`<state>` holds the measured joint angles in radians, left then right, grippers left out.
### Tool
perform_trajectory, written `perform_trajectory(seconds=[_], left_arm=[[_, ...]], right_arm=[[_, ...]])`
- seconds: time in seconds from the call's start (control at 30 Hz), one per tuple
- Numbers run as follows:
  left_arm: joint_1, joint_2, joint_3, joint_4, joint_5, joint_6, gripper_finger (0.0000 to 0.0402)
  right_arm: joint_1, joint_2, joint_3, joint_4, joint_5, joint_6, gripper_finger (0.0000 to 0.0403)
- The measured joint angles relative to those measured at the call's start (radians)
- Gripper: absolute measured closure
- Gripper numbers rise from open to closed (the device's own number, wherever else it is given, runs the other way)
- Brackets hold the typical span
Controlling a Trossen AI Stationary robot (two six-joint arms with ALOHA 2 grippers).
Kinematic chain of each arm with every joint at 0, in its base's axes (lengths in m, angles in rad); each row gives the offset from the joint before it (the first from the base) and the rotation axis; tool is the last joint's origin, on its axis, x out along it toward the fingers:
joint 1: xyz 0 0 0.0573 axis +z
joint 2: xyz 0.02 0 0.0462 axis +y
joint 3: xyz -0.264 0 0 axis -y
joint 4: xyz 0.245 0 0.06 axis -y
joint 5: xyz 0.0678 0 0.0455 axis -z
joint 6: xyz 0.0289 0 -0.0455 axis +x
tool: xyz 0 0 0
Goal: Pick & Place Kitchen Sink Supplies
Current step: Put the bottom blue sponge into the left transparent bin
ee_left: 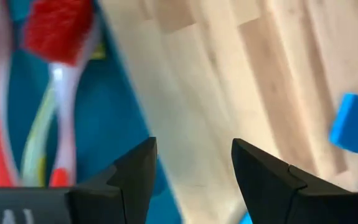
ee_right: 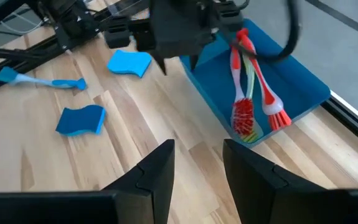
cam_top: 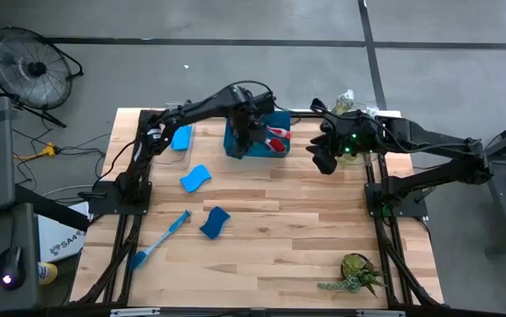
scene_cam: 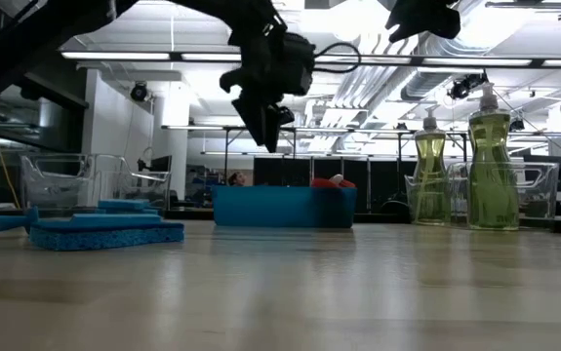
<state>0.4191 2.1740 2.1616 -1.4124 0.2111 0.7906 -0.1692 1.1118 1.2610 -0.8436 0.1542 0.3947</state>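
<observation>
Left gripper [cam_top: 251, 132] hangs open and empty above the blue tray [cam_top: 235, 145], over the tray's edge.

In the left wrist view its two dark fingers [ee_left: 135, 171] stand apart with bare wood and the tray's rim between them, nothing held. The pink-red brushes [ee_right: 247, 93] and a yellow-green brush [ee_left: 38, 127] lie inside the tray, just beside and below this gripper. Three blue sponges [cam_top: 195, 178] sit on the table well apart from it, nearer the table's middle and the left arm's side, and a blue brush [cam_top: 160, 238] lies farther toward the front. The right gripper [cam_top: 326, 151] hovers beside the tray with fingers [ee_right: 157, 165] parted and empty, near the soap bottles [scene_cam: 493, 161] at the back edge.
</observation>
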Motion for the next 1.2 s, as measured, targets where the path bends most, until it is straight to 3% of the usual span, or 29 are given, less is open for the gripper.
perform_trajectory(seconds=[0.43, 0.9, 1.03, 1.2], left_arm=[[-0.173, -0.113, -0.001, -0.144, -0.044, -0.123, 0.0197], [-0.299, -0.242, -0.005, -0.157, -0.219, -0.247, 0.0197], [-0.295, -0.284, -0.076, -0.156, -0.227, -0.25, 0.0197], [-0.295, -0.401, -0.267, -0.072, -0.255, -0.26, 0.0197]], right_arm=[[0.0, 0.0, 0.0, -0.029, -0.008, -0.025, 0.0272], [0.0, 0.0, 0.0, -0.039, -0.008, -0.056, 0.0272], [0.001, 0.001, 0.0, -0.041, -0.046, -0.06, 0.0272], [0.043, 0.004, 0.0, -0.043, -0.044, -0.009, 0.0272]])
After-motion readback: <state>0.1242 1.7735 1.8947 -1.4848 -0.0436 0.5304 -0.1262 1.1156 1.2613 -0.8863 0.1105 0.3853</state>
